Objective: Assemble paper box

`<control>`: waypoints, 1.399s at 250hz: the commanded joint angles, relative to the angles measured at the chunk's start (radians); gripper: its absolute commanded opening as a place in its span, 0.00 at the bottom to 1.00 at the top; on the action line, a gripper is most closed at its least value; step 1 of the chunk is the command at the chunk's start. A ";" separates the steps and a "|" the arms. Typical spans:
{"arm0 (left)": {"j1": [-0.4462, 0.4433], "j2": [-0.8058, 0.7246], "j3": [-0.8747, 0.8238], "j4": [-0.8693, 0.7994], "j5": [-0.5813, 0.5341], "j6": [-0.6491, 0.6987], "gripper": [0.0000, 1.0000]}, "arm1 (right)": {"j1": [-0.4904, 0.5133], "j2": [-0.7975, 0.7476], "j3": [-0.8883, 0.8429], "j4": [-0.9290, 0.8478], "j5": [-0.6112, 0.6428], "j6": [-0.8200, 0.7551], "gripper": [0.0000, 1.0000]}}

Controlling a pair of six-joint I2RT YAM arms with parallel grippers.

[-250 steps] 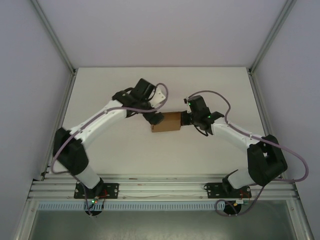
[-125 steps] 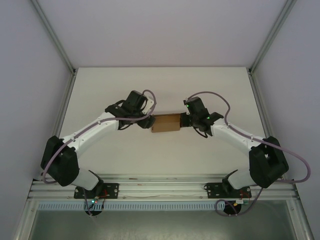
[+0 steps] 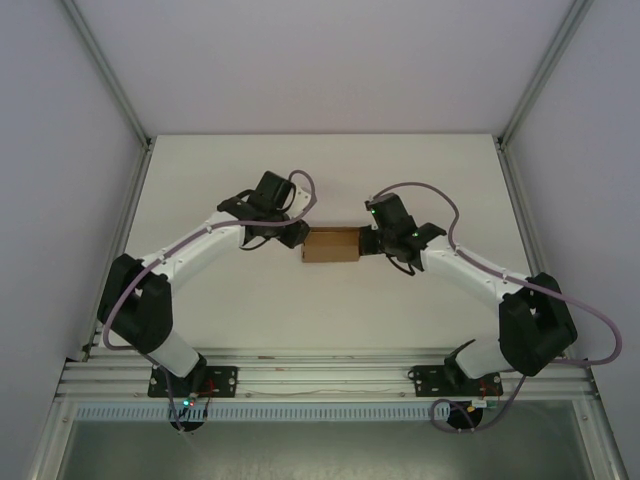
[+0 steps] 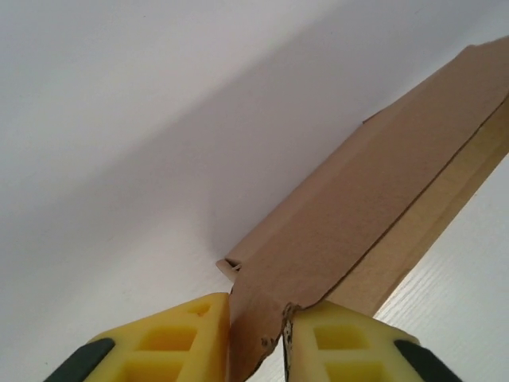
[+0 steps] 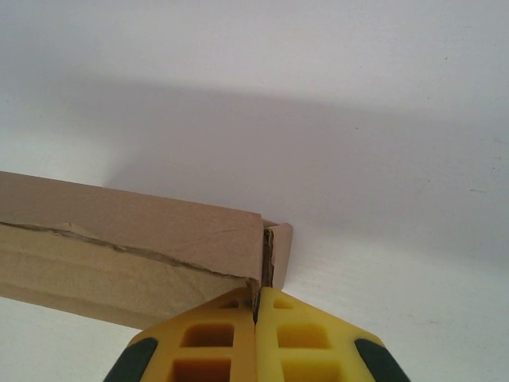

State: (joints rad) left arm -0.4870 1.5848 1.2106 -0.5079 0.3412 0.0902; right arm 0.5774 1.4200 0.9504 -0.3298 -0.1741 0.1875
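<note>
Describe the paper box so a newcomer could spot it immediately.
On the white table, find the middle, between the left gripper and right gripper. The paper box lies there, a small cardboard block with jaws at each end. Its plain brown sets it apart from the black-and-white arms.

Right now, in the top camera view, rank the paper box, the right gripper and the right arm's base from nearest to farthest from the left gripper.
Measured from the left gripper:
1. paper box: right beside it, with its left end between the fingers.
2. right gripper: at the box's opposite, right end.
3. right arm's base: at the table's near edge, on the right.
</note>
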 commanded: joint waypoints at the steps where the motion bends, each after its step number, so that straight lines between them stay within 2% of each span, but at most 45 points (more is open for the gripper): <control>1: 0.002 0.007 0.024 0.008 0.019 -0.012 0.15 | 0.012 0.023 0.026 -0.076 0.036 0.015 0.00; 48: -0.002 0.007 0.035 -0.011 0.030 -0.102 0.13 | 0.037 0.032 0.047 -0.111 0.095 0.030 0.00; 87: -0.001 0.025 0.049 -0.049 0.031 -0.331 0.12 | 0.085 0.048 0.067 -0.129 0.187 0.091 0.00; 98: 0.001 0.034 0.051 -0.063 0.057 -0.377 0.08 | 0.098 0.054 0.073 -0.138 0.216 0.117 0.00; 110: 0.002 0.044 0.054 -0.069 0.064 -0.435 0.08 | 0.111 0.067 0.078 -0.143 0.236 0.138 0.00; 157: 0.022 0.081 0.088 -0.135 0.106 -0.521 0.08 | 0.146 0.091 0.084 -0.144 0.283 0.187 0.00; 170: 0.025 0.085 0.089 -0.133 0.119 -0.518 0.08 | 0.154 0.089 0.080 -0.144 0.298 0.196 0.00; 207: 0.021 0.083 0.053 -0.102 0.041 -0.498 0.08 | 0.164 0.080 0.059 -0.112 0.286 0.203 0.00; 237: 0.019 0.082 -0.011 -0.001 0.082 -0.520 0.08 | 0.167 0.082 0.049 -0.098 0.295 0.213 0.00; 272: -0.010 0.062 -0.079 0.037 -0.065 -0.462 0.08 | 0.167 0.074 0.022 -0.062 0.307 0.185 0.00; 350: -0.069 -0.002 -0.267 0.176 -0.178 -0.412 0.09 | 0.168 0.065 -0.106 0.138 0.314 0.067 0.01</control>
State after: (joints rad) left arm -0.5266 1.5623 1.0374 -0.2573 0.2203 -0.3496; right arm 0.7353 1.4670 0.9173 -0.2222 0.1570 0.3058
